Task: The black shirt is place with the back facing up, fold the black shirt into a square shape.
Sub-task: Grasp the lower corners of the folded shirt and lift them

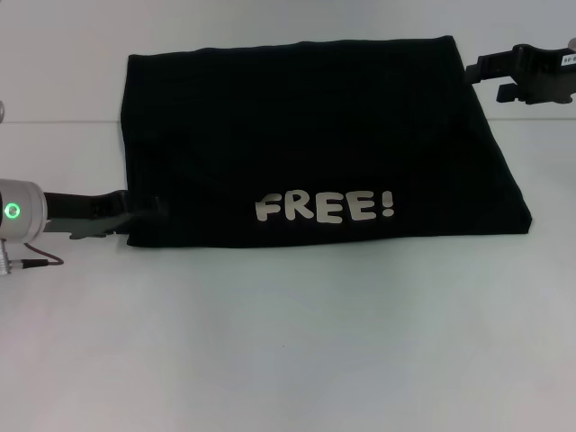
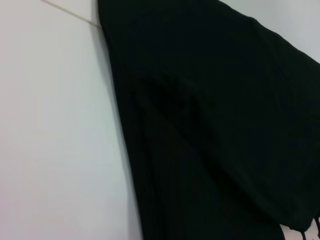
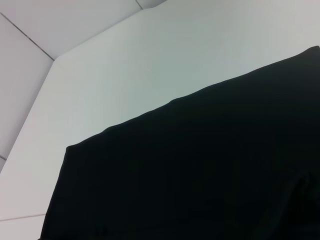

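on white table (image 1: 288, 360): black shirt (image 1: 306, 144) lying mid-table, folded into wide rectangle, "free!" lettering up; square not reached. left gripper (image 1: 135, 211) at near-left corner, right gripper (image 1: 490, 76) at far-right corner; right open, left's finger state impossible to tell.

The black shirt (image 1: 306, 135) lies folded flat on the bench (image 1: 288, 342), its lettering along the near edge. My left claw (image 1: 148, 211) sits at its near left corner; my right claw (image 1: 481, 70) at its far right corner.

Head overlooks black shirt (image 1: 306, 135); wrists close.
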### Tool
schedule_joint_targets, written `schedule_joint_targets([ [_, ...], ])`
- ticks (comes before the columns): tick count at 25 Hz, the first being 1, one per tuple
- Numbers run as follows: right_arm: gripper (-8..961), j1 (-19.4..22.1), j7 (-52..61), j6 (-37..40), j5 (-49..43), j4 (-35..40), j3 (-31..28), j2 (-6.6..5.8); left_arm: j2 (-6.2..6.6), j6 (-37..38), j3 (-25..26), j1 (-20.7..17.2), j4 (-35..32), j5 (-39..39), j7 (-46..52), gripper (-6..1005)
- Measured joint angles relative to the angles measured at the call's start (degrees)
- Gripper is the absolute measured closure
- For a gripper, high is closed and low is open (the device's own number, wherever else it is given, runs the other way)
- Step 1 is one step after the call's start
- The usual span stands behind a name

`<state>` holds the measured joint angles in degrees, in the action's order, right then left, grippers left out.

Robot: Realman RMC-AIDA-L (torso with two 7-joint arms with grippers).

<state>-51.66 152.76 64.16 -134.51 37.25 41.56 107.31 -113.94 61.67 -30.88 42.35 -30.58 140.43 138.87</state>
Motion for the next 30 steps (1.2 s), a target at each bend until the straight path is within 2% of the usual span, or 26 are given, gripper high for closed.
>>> schedule_joint_targets([
  [7, 244, 0.4, -0.1, -0.5, 0.2, 0.0, -0.1, 0.0, -0.16, 0.2, -1.2, 0.7, 0.9, 0.0, 0.5, 218],
  [12, 245, 0.5, -0.1, -0.5, 0.2, 0.0, -0.1, -0.04, -0.29, -0.2, -1.5, 1.0, 1.2, -0.1, 0.5, 322],
  [17, 246, 0.5, -0.2, -0.5, 0.2, 0.0, -0.8, -0.07, -0.74, -1.7, -2.2, 1.3, 1.3, 0.0, 0.5, 347],
  [30, 248, 0.7, -0.3, -0.5, 0.3, 0.1, -1.5, -0.18, -0.87, -3.3, -2.9, 1.1, 1.7, 0.7, 1.4, 428],
])
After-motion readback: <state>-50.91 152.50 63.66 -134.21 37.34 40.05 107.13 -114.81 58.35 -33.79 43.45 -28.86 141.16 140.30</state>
